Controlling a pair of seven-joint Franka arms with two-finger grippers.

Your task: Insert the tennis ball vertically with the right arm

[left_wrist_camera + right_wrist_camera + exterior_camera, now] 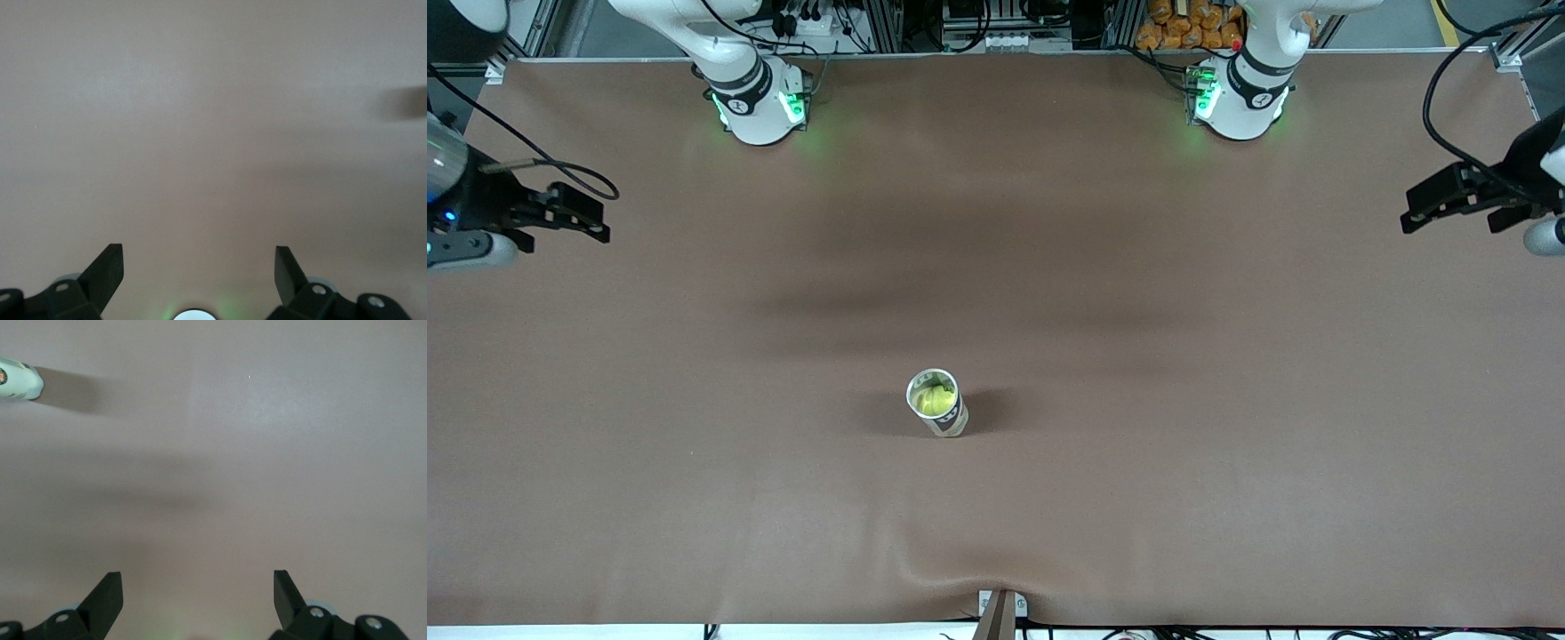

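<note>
The ball sits inside the upright can. Both end effectors, right and left, wait spread wide, well apart from the can.

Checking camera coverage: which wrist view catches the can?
The right wrist view: the can shows at its edge. The left wrist view shows only bare table.
</note>
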